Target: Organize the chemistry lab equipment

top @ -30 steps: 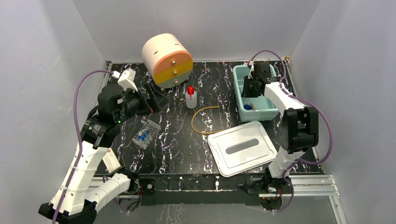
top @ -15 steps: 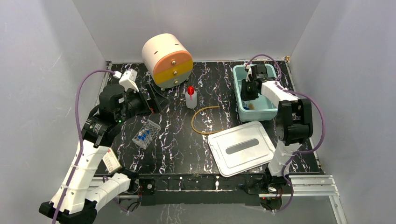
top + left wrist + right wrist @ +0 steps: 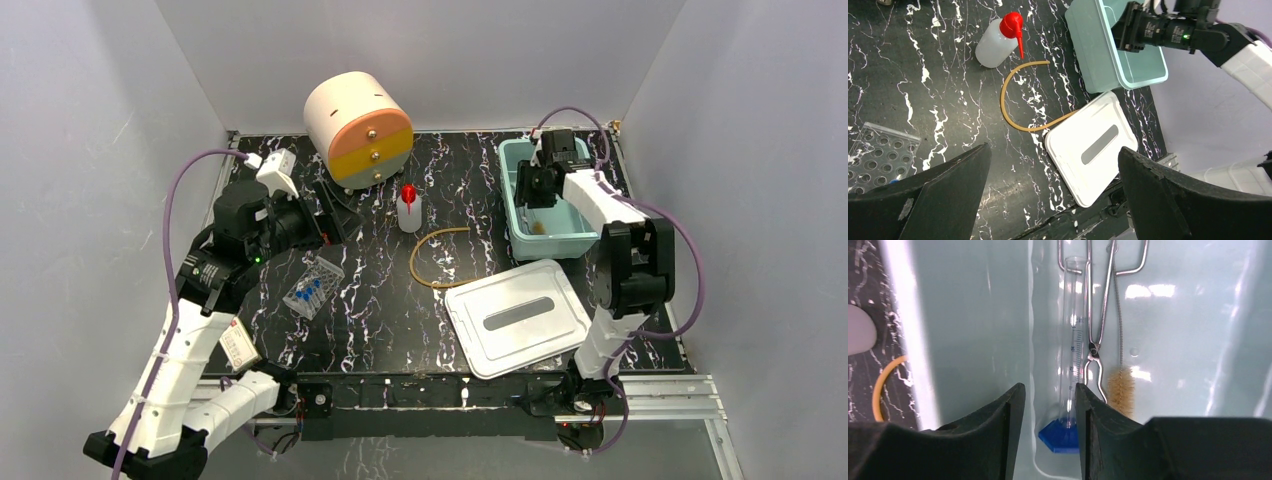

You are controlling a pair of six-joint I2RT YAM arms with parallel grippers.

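You are working in a robotics test cell dressed as a chemistry bench. Plain grey walls point(image 3: 440, 60) box in a black marbled tabletop point(image 3: 380, 300), and an aluminium rail point(image 3: 670, 385) runs along its near edge, where the left arm point(image 3: 180, 350) and right arm point(image 3: 630, 270) are mounted. The props on the bench say laboratory: a white squeeze bottle with red nozzle point(image 3: 995, 45), a clear tube rack point(image 3: 313, 284) holding blue-capped tubes point(image 3: 305, 293), and a tan tubing loop point(image 3: 1002, 97). Inside the teal bin point(image 3: 520, 235) lie a graduated cylinder point(image 3: 1072, 340) on a blue base, metal forceps point(image 3: 1093, 349) and a brown-bristled tube brush point(image 3: 1120, 390).
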